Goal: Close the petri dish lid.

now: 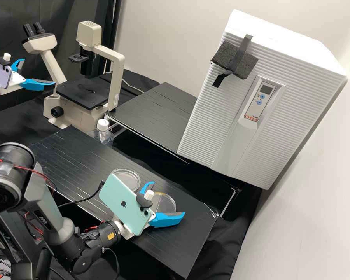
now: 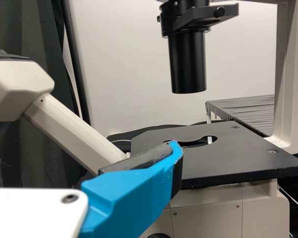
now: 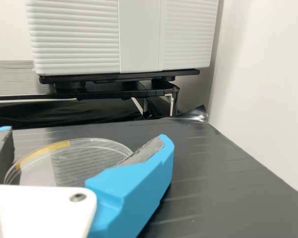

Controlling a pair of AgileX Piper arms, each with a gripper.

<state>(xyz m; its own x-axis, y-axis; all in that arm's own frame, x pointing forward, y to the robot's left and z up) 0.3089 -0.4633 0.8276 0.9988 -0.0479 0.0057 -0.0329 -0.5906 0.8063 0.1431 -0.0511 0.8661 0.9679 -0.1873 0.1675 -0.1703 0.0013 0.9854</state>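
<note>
Hand, right [image 1: 168,198] | spread around petri dish [image 1: 166,203] | contact unclear | hand, left [image 1: 39,71] | spread

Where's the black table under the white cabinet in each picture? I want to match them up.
High view: black table near the middle, between microscope and white cabinet.
Left wrist view: beyond the stage.
Right wrist view: beyond the petri dish.
Shared landmark: pale wall behind.
</note>
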